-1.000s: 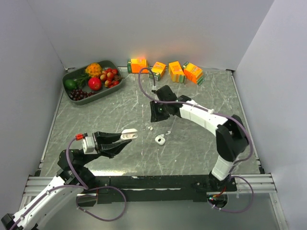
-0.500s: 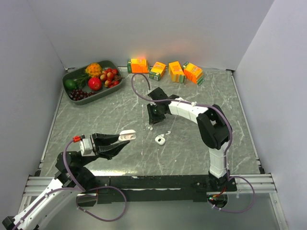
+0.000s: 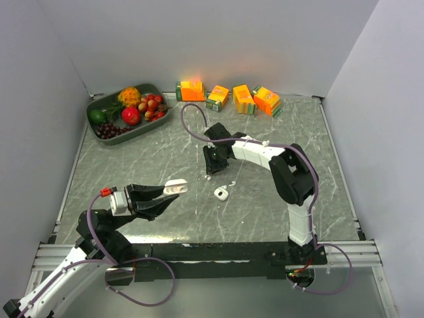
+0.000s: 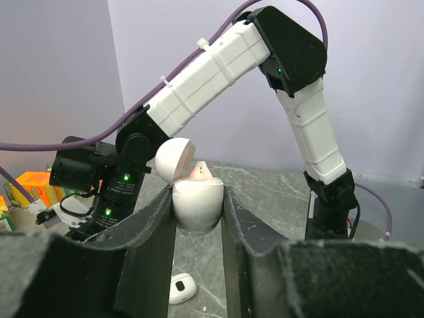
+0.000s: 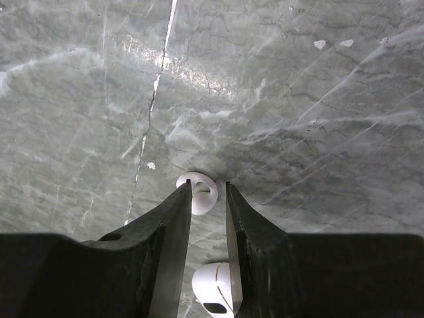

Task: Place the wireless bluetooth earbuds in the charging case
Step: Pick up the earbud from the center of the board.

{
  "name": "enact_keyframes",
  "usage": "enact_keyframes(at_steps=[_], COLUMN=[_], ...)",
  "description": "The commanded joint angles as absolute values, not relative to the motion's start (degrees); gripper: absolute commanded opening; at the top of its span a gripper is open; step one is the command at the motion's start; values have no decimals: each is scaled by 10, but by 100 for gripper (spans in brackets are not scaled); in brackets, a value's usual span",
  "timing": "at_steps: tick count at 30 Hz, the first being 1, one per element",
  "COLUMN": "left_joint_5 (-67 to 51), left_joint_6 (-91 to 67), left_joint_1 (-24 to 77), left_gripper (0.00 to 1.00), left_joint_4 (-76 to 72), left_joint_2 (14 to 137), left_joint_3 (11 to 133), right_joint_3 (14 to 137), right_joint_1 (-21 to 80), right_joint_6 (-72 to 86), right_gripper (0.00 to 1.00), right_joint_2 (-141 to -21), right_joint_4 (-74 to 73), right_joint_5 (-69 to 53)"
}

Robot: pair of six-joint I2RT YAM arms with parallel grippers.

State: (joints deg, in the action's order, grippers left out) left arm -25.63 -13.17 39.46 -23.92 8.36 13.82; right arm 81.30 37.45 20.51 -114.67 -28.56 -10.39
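Fruit tray (image 3: 158, 89) far left; four orange cartons (image 3: 218, 97) (back wall)

The worktop (image 3: 132, 165) is a grey-green slab veined with pale streaks. A dark tray (image 3: 93, 106) heaped with fruit (image 3: 130, 115) sits at its far left corner. Four orange juice cartons (image 3: 243, 99) stand in a loose row along the far edge. Near the middle lies a rounded white thing (image 3: 221, 193). Close beside it, on the far-left side, is a smaller white piece (image 3: 207, 177). It looks ring-shaped from the right wrist and may be an earbud.
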Motion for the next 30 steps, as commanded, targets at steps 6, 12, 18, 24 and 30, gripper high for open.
enact_keyframes(at_steps=[6, 12, 18, 24, 30], left_joint_5=[-255, -256, -257, -257, -258], left_joint_6=[-134, -134, -136, -136, -136], left_joint_1=[396, 396, 396, 396, 396], left_gripper=[1, 1, 1, 1, 1], left_joint_4=[-251, -252, -253, -254, -250], left_joint_2=[84, 87, 89, 88, 88], left_joint_3=[139, 139, 139, 138, 141], right_joint_3=[800, 782, 773, 773, 766], right_joint_1=[381, 392, 398, 420, 437], right_joint_6=[205, 210, 212, 214, 223], right_gripper=[35, 35, 35, 36, 31], right_joint_2=[-1168, -1165, -1159, -1151, -1156], right_joint_4=[-265, -258, -255, -258, -255], right_joint_5=[-114, -114, -113, -105, -103])
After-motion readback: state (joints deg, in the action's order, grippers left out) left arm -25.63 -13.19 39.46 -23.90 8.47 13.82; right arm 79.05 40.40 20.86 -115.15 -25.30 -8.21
